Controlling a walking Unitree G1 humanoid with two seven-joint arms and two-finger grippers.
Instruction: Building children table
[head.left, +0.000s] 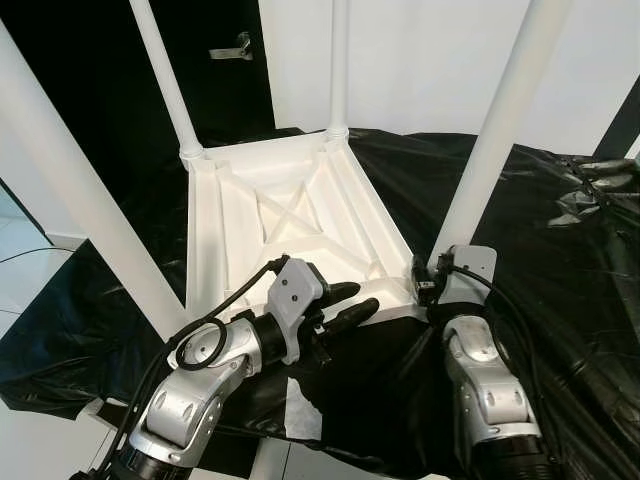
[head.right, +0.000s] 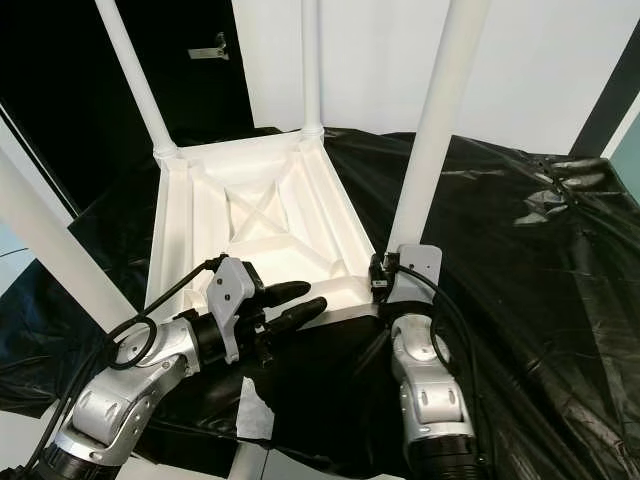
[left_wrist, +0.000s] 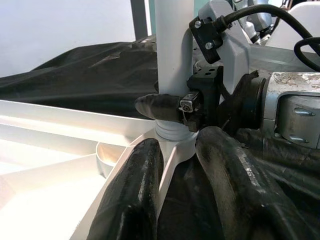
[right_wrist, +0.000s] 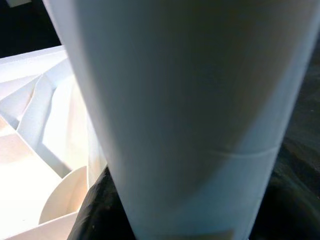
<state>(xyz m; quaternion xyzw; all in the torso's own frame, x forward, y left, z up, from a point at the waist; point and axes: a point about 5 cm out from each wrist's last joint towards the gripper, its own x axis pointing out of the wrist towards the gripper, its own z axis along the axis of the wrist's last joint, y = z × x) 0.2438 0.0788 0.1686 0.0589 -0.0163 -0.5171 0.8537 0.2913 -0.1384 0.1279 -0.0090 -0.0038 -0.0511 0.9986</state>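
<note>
The white children's table (head.left: 290, 225) lies upside down on black sheeting (head.left: 560, 270), four legs rising out of frame. At its near corner the right gripper (left_wrist: 172, 107) clamps the base of one leg (head.left: 490, 150), its fingers hidden behind the wrist from the head cameras. Beside that corner, the left gripper (head.left: 345, 303) hovers with fingers parted, holding nothing.
</note>
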